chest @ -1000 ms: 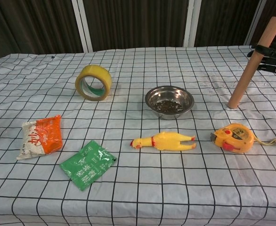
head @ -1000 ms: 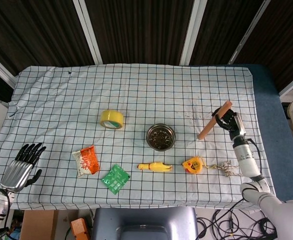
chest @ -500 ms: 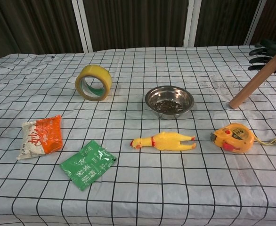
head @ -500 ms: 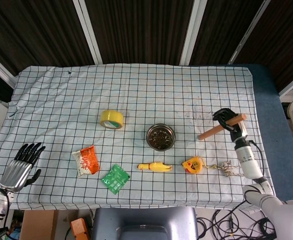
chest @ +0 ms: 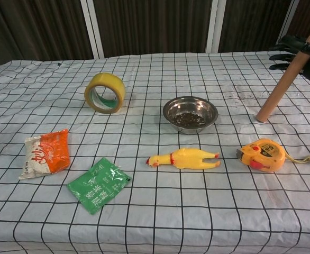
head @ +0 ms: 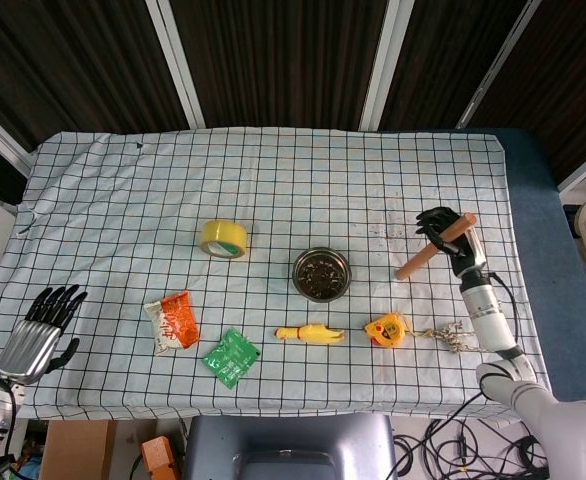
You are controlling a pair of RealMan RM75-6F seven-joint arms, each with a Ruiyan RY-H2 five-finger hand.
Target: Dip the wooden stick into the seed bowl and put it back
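Observation:
The wooden stick (head: 428, 250) leans tilted at the right of the table, its lower end on the cloth (chest: 261, 117) and its upper end up to the right. My right hand (head: 451, 238) holds it near the top. In the chest view a dark finger crosses the front of the stick (chest: 290, 71), while the other fingers (chest: 282, 51) spread out to the left behind it. The steel seed bowl (head: 321, 274), with dark seeds inside (chest: 190, 118), stands left of the stick, apart from it. My left hand (head: 41, 335) hangs open, fingers apart, over the front-left table corner.
A yellow tape measure (head: 384, 329) with a keyring lies in front of the stick's foot. A yellow rubber chicken (head: 310, 333), a green packet (head: 231, 357), an orange snack bag (head: 171, 320) and a roll of yellow tape (head: 223, 238) lie across the checked cloth.
The stick dropped to a flatter tilt, then rose steeper again, its lower end staying on the cloth. My right hand's fingers have spread out more. The left hand has barely moved.

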